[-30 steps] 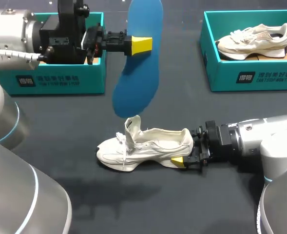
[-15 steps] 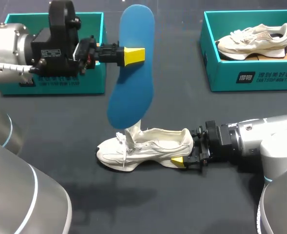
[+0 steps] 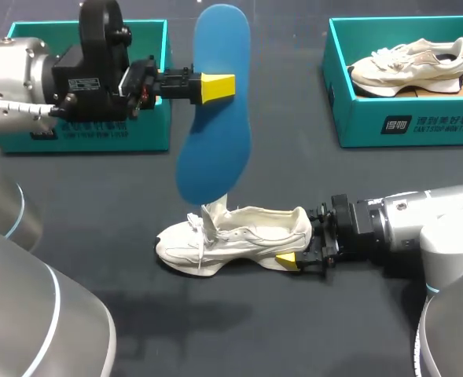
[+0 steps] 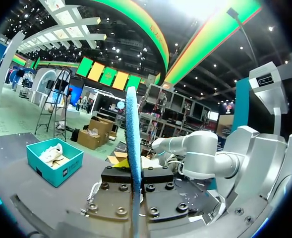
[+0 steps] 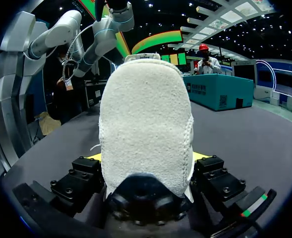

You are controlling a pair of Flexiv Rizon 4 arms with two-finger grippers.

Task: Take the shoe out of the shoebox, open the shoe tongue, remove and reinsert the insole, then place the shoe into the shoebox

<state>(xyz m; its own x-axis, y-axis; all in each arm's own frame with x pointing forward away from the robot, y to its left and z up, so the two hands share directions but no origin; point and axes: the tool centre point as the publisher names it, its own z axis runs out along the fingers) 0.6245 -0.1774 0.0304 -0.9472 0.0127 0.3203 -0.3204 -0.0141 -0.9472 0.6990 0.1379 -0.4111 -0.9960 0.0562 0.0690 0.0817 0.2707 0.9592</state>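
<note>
A white shoe lies on its sole on the dark table, toe to the left, tongue pulled up. My right gripper is shut on its heel, one finger on each side. My left gripper, above and behind the shoe, is shut on a blue insole. The insole hangs upright with its lower end just above the tongue. In the left wrist view the insole shows edge-on between the fingers of that gripper.
A teal shoebox at the back right holds a second white shoe; it also shows in the left wrist view as the teal box. Another teal shoebox stands at the back left, mostly hidden by my left arm.
My left gripper has shifted a little left and lower with the insole, whose lower end now hangs over the shoe's tongue. The right arm and shoe have not moved.
</note>
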